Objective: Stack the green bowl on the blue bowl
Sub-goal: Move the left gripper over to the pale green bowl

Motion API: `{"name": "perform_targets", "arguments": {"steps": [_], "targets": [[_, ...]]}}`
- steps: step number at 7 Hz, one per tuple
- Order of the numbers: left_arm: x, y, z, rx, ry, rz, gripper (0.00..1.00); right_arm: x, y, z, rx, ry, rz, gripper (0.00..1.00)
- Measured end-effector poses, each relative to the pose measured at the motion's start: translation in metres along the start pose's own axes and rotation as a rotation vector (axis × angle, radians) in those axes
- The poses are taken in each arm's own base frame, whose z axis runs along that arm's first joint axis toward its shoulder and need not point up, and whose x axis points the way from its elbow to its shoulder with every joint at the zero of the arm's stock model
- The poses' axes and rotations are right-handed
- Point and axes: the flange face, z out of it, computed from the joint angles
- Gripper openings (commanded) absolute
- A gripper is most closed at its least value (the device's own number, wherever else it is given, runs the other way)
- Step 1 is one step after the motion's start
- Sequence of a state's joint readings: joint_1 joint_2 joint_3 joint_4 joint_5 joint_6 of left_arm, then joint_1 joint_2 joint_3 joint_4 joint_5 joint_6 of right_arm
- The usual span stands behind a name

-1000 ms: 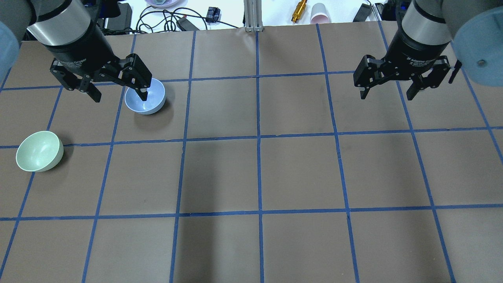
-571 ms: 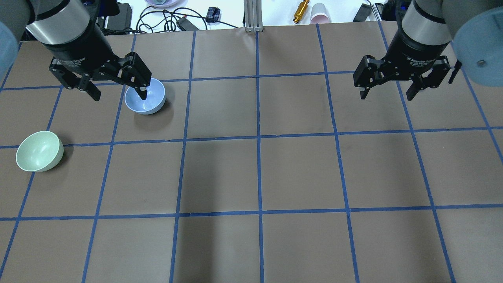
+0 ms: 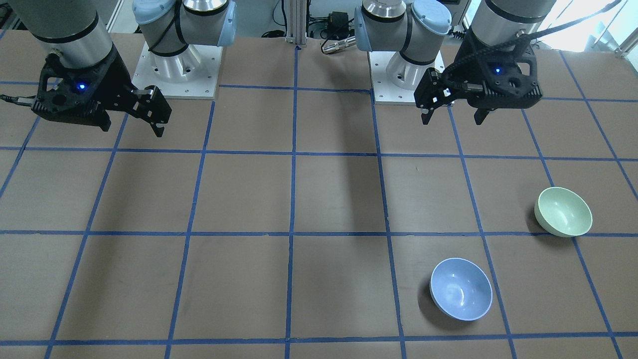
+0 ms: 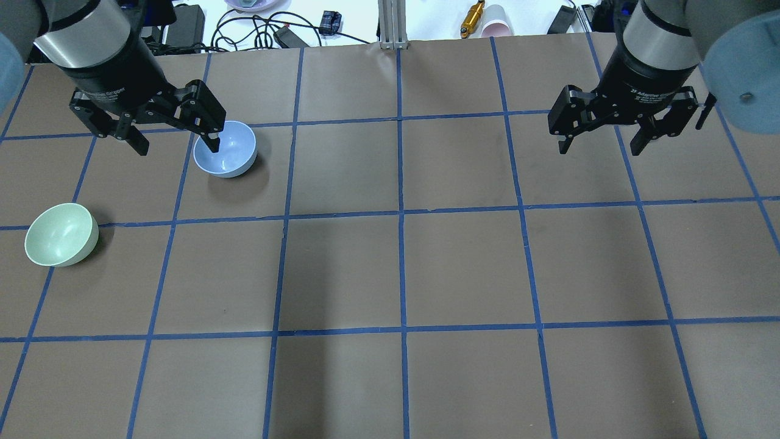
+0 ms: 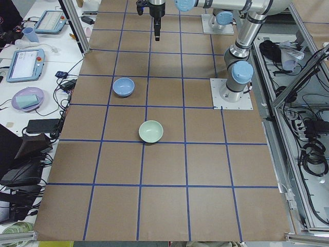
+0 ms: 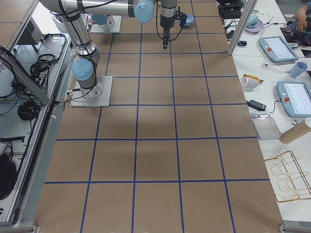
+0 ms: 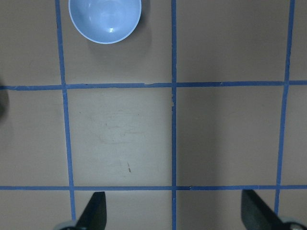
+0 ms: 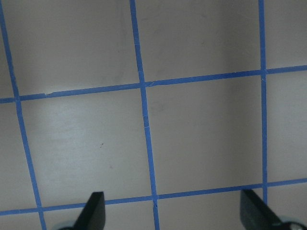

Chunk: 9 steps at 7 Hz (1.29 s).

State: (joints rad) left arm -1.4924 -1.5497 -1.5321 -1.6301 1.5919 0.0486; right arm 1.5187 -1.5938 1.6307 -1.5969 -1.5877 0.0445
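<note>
The green bowl (image 4: 61, 235) stands upright at the table's left edge; it also shows in the front-facing view (image 3: 563, 212) and the left side view (image 5: 151, 131). The blue bowl (image 4: 226, 151) stands upright one grid square farther back and to the right, also seen in the front-facing view (image 3: 461, 289) and at the top of the left wrist view (image 7: 105, 19). My left gripper (image 4: 178, 146) is open and empty, high above the table just left of the blue bowl. My right gripper (image 4: 600, 147) is open and empty above the far right of the table.
The brown table surface (image 4: 402, 268) carries a blue tape grid. Beyond its far edge lie cables (image 4: 256, 33), a pink cup (image 4: 496, 21), a gold object (image 4: 469, 17) and a metal post (image 4: 393, 24). The two arm bases (image 3: 174, 65) stand on my side.
My left gripper has shifted a little to the left and toward the far edge, uncovering more of the blue bowl. The bowls and the right arm have not moved.
</note>
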Motion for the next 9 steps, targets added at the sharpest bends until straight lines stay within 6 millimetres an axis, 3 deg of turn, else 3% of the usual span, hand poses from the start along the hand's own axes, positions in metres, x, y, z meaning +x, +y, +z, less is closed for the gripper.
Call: {"name": "perform_targets", "arguments": {"steps": [1, 5, 8, 9], "targets": [[-0.036, -0.011, 0.008, -0.012, 0.003, -0.035, 1.00, 0.000, 0.000, 0.000, 0.000, 0.000, 0.000, 1.00], [-0.215, -0.042, 0.069, -0.093, 0.039, -0.093, 1.00, 0.000, 0.000, 0.000, 0.000, 0.000, 0.000, 1.00], [-0.322, -0.048, 0.123, -0.091, 0.061, -0.044, 1.00, 0.000, 0.000, 0.000, 0.000, 0.000, 0.000, 1.00], [-0.348, -0.051, 0.142, -0.084, 0.063, -0.011, 1.00, 0.000, 0.000, 0.000, 0.000, 0.000, 0.000, 1.00]]}}
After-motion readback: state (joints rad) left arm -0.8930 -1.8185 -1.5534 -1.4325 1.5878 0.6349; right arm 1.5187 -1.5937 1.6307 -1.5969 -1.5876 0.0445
